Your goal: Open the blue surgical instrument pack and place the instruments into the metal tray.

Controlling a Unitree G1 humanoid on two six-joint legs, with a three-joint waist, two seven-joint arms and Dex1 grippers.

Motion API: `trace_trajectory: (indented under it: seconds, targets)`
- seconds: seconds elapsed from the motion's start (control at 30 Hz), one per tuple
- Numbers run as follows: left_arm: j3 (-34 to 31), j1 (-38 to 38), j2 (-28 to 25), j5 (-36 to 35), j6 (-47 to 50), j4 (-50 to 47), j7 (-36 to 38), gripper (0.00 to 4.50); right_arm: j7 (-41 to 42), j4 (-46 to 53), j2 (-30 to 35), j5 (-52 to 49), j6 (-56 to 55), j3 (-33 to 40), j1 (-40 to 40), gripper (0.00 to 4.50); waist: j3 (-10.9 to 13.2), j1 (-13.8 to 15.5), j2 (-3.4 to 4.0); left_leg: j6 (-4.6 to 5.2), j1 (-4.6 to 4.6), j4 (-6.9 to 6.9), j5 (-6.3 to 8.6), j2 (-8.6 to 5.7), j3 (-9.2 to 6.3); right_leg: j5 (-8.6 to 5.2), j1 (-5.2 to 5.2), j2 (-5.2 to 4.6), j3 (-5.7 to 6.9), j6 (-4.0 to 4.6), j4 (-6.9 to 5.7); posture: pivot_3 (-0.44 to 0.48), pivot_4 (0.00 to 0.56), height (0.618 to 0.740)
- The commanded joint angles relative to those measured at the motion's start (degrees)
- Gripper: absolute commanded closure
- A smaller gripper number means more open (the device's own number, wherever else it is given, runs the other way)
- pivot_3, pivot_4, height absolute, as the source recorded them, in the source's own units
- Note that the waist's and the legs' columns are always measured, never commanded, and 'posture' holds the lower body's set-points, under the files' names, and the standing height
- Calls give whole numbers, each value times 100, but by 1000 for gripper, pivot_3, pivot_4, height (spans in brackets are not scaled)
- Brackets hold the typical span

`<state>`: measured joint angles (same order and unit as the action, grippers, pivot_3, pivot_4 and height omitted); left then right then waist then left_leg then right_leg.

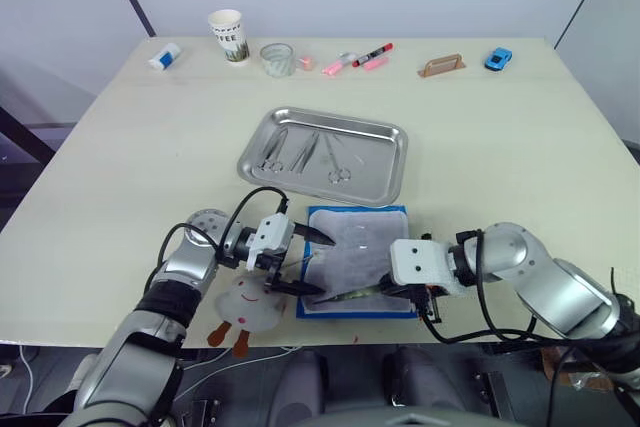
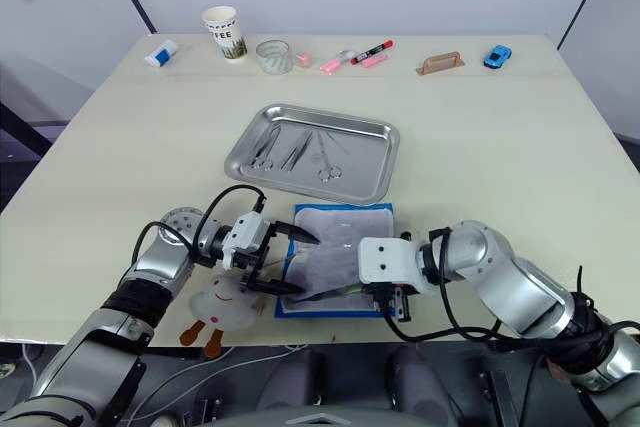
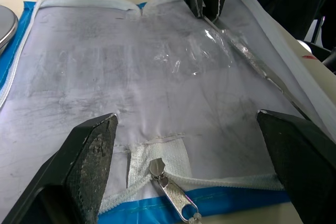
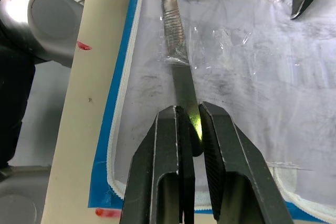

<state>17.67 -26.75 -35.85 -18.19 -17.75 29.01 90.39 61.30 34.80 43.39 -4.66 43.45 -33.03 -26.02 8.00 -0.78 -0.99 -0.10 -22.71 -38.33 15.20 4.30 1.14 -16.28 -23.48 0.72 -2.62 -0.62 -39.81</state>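
1. Looking down from the head, you see the flat blue fabric instrument pack (image 1: 357, 259) lying unzipped on the pale desk (image 1: 130, 147), its grey-white lining up, just in front of the shiny rectangular steel tray (image 1: 385, 169).
2. Your head views show three slim metal instruments (image 1: 305, 152) inside that tray; the wrist views do not reach them.
3. Your right claw (image 4: 190, 124) is clenched on one slim flat metal tool (image 4: 176, 51), which lies along the pack's near edge with a ribbed handle under a clear plastic strip.
4. Your left claw (image 3: 189, 150) is released, its two black fingers spread wide, hovering over the lining at the pack's left edge, above the silver zipper pull (image 3: 170, 190).
5. You cannot tell whether the left fingertips touch the fabric.
6. A white plush toy (image 1: 243, 309) sits beside the pack, partly hidden under your left arm.
7. Far along the desk stand a paper cup (image 1: 227, 35) and pink and red markers (image 1: 358, 58).
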Motion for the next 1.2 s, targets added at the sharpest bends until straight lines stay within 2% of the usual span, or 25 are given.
trace_trajectory:
  seconds: [0.03,0.7,1.2]
  targets:
    - [175,156,-52,267,119,144,211,0,5,385,55,-69,15,175,-151,4497,0,0,0,0,-1,0,0,0,0,0,0,0,0,0,1,0,150,728]
    - [222,79,-54,259,151,161,211,0,-54,524,538,-17,-306,417,-84,4497,2,1,1,0,-3,0,0,-1,1,0,-1,-3,0,-1,2,0,150,728]
    - [225,111,-22,272,136,127,211,0,51,538,1087,-115,-564,914,151,4497,5,5,3,0,-3,0,0,-2,2,0,-1,-5,1,-1,2,0,150,728]
